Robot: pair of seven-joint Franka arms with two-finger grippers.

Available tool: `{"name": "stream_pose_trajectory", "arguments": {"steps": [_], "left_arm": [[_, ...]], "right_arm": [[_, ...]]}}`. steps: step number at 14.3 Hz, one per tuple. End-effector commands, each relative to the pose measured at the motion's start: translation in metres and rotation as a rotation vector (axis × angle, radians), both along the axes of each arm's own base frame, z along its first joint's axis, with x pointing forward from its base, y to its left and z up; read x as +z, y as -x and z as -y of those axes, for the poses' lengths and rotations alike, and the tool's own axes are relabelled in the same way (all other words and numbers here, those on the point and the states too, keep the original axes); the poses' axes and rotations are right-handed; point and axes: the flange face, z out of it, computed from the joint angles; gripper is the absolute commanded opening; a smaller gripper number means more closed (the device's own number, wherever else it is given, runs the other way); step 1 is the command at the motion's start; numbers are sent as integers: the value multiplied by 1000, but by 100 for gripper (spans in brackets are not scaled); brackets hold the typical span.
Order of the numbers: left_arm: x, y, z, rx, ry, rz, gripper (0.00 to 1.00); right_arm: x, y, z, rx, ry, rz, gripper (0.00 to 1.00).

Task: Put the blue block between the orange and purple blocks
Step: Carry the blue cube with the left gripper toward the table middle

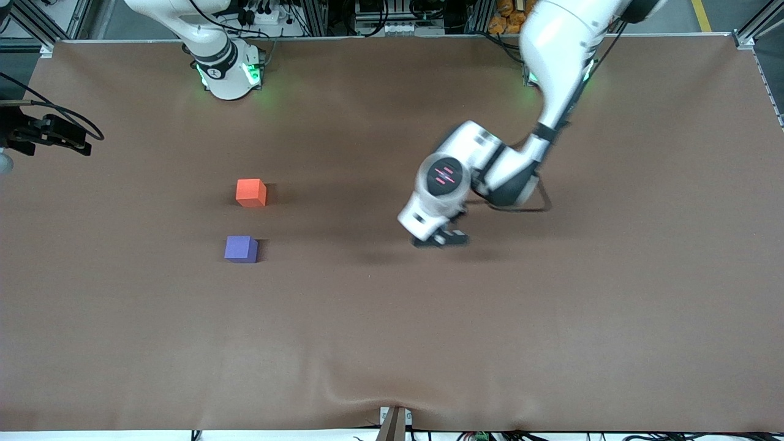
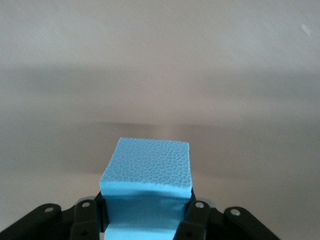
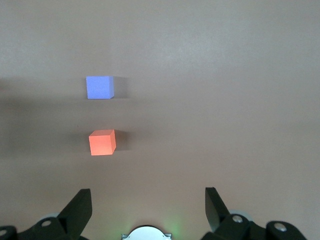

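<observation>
Left gripper clenches the blue block over bare table, at three o'clock from the orange block and purple block; right gripper waits, spread.

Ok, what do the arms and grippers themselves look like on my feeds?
Both arms are glossy white with black joint bands and green base lights. The left arm has a black wrist disc with red marks and a looping black cable. Left gripper and right gripper fingers are black.

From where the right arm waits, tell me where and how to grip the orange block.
Take the orange block from straight above, closing on two opposite flat side faces at mid-height. It is a plain cube sitting flat on the table, apart from the purple block, which lies nearer the front camera, so the sides facing the table's two ends look freest. The right gripper is open.
</observation>
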Motion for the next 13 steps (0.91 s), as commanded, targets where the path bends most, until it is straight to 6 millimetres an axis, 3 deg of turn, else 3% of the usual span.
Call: {"name": "stream_pose_trajectory", "arguments": {"steps": [1, 3, 6, 7, 8, 9, 10, 12, 13], "left_arm": [[-7, 27, 57, 13, 19, 7, 19], [-24, 51, 95, 20, 29, 21, 21], [-44, 62, 114, 23, 61, 74, 23], [-48, 60, 112, 24, 55, 81, 33], [-47, 58, 111, 23, 54, 85, 65], [-42, 54, 109, 19, 57, 95, 100], [-28, 46, 105, 29, 64, 114, 100], [24, 39, 102, 39, 105, 154, 100], [57, 30, 91, 54, 115, 177, 100]], "right_arm": [[4, -2, 3, -8, -3, -2, 100], [4, -2, 3, -8, -3, -1, 100], [3, -2, 1, -7, -2, -2, 100], [2, -3, 3, -8, -2, -2, 100], [2, -2, 2, -7, -1, -5, 100], [2, -3, 1, -5, -3, -4, 100], [2, -3, 2, -8, -2, -4, 100], [2, -3, 1, -8, -2, -4, 100], [2, -4, 1, -8, -2, -2, 100]]}}
